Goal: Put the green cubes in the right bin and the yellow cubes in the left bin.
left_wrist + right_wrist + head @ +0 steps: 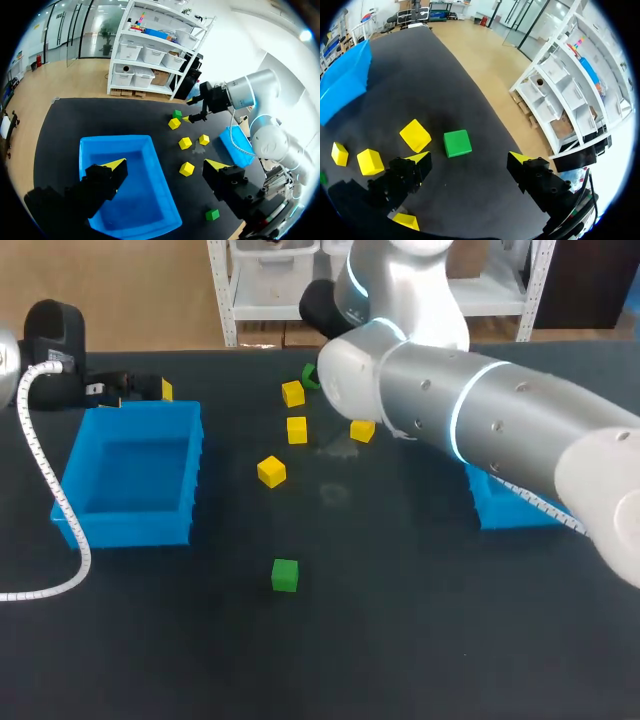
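both jaws open, green cube (457, 143) ahead of right gripper (468, 159)

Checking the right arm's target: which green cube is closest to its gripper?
The far green cube, beside a yellow cube, just ahead of the right gripper; the lone green cube sits apart.

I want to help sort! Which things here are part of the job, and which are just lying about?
Part of the job:
four yellow cubes
two green cubes
left bin
right bin
left claw and right claw, both open

Just lying about:
white cable beside the left bin
table, which only holds everything
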`<action>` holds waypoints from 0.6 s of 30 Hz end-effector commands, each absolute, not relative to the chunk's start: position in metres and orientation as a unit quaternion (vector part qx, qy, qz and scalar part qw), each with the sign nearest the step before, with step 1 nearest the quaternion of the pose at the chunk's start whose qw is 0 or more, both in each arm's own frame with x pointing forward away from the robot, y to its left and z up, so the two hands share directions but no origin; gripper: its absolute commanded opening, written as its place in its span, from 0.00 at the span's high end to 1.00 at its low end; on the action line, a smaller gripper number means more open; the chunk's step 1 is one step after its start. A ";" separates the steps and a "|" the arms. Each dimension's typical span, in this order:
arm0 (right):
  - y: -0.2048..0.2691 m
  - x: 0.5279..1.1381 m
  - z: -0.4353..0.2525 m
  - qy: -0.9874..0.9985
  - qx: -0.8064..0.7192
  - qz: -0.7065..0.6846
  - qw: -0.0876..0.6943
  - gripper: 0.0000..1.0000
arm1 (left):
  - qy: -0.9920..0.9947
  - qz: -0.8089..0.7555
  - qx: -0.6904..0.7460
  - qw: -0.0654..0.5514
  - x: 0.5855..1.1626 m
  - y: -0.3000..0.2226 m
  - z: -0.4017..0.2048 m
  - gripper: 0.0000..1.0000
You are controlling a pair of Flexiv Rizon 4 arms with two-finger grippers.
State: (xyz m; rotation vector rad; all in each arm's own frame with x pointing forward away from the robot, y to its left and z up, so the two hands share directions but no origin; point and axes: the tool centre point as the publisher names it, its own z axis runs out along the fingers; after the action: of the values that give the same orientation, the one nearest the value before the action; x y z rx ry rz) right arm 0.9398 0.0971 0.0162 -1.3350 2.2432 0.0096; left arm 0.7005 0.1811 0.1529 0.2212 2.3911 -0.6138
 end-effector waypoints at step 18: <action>0.139 0.979 -0.018 0.837 -0.512 0.034 0.188 0.00 | 0.910 -0.240 0.087 0.328 0.700 0.184 0.151 0.00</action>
State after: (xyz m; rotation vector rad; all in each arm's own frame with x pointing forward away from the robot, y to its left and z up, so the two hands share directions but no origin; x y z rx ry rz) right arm 0.9425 0.1157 0.0013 -1.3044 2.2059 -0.0638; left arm 0.7005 0.1811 0.1529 0.2212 2.3911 -0.6138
